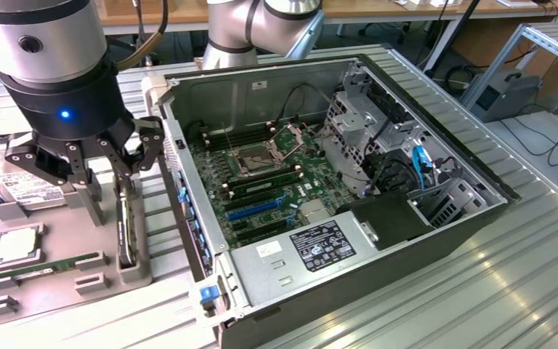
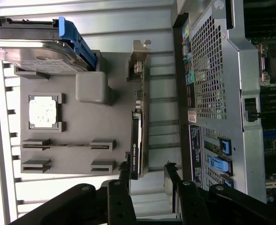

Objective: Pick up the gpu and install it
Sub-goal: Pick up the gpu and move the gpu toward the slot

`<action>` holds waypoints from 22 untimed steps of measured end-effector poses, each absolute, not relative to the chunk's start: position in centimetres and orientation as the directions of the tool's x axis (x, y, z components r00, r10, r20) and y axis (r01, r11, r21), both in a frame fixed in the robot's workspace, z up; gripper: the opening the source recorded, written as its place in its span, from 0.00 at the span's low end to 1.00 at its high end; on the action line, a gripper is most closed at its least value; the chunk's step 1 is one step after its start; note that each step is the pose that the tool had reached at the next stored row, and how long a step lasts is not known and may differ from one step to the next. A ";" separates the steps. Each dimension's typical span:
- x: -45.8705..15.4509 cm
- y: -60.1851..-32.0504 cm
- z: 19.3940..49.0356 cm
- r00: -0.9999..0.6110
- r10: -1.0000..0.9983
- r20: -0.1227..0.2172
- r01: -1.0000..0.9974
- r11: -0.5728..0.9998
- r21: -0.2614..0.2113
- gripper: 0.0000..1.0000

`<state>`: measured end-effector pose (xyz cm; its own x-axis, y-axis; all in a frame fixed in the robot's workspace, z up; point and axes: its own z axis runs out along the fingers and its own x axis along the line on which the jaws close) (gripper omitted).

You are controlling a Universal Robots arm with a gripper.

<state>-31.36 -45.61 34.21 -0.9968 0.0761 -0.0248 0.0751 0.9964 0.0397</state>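
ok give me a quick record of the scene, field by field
claw: open, fingers either side of the gpu's end, not closed on it
gpu: standing on edge in the gray tray, not lifted
also on tray: hard drive, cpu, memory stick
pc case: side open, beside the tray, on the exterior view's right

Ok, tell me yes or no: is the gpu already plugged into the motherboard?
No, the gpu stands on edge in the grey holder tray outside the computer case, below the open gripper.
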 end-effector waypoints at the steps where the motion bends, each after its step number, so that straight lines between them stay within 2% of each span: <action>1: -31.4 -45.6 34.2 -0.997 0.076 -0.025 0.075 0.996 0.040 0.42; 22: -31.4 -45.6 33.7 -0.997 0.076 -0.025 0.075 0.996 0.040 0.42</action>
<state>-31.36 -45.57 33.73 -0.9968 0.0761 -0.0250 0.0751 0.9964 0.0399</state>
